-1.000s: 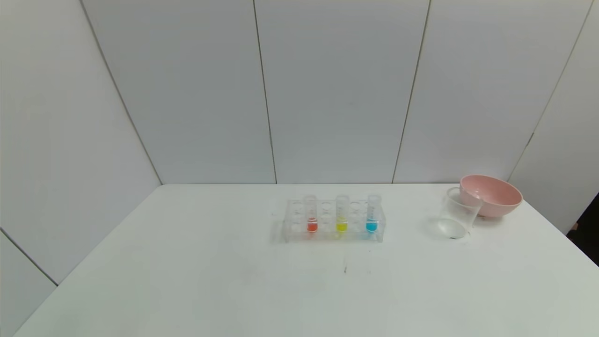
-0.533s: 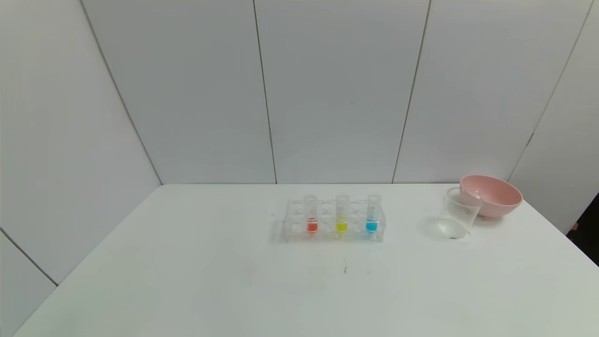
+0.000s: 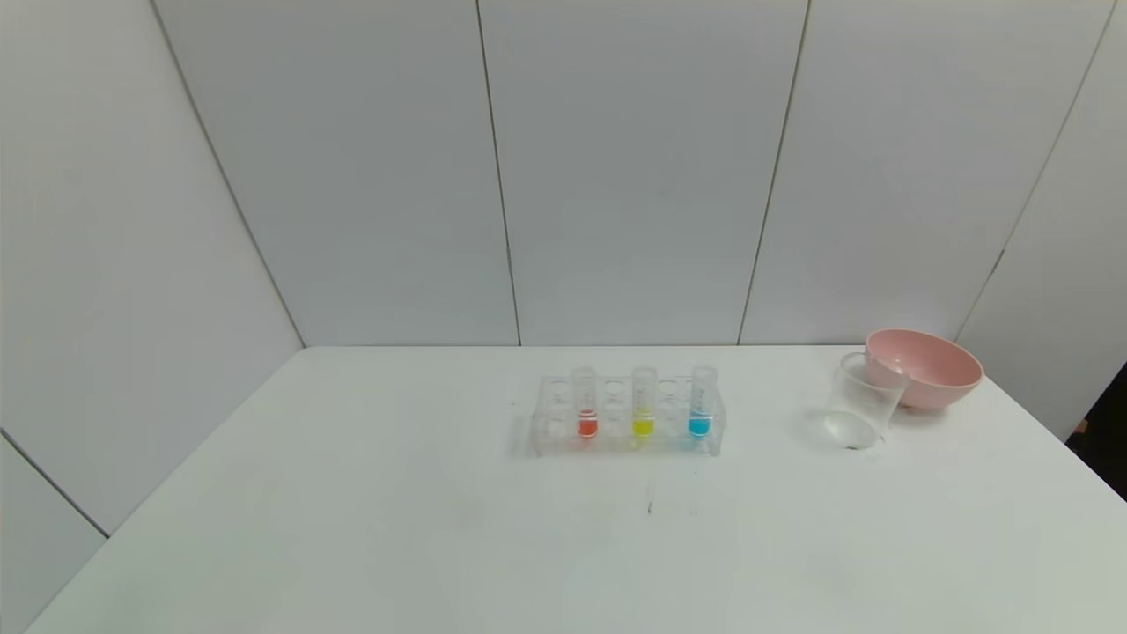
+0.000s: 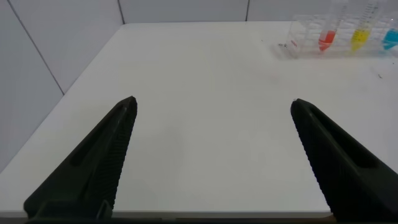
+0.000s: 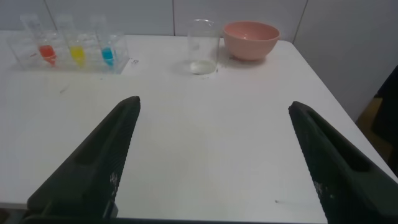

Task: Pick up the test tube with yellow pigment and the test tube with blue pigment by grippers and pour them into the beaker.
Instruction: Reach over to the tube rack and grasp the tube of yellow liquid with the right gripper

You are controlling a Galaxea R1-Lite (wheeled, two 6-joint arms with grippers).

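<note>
A clear rack (image 3: 627, 436) stands mid-table holding three tubes: red-orange (image 3: 586, 414), the yellow pigment tube (image 3: 643, 412) and the blue pigment tube (image 3: 700, 410). The clear beaker (image 3: 858, 407) stands to the right of the rack, touching the pink bowl. Neither gripper shows in the head view. My left gripper (image 4: 212, 106) is open and empty near the table's front edge, the rack (image 4: 339, 45) far ahead. My right gripper (image 5: 214, 104) is open and empty near the front edge; the yellow tube (image 5: 78, 48), blue tube (image 5: 107, 47) and beaker (image 5: 203, 47) lie far ahead.
A pink bowl (image 3: 923, 365) sits at the back right beside the beaker, also in the right wrist view (image 5: 250, 39). A small dark mark (image 3: 650, 507) is on the white table in front of the rack. Grey wall panels close the back and sides.
</note>
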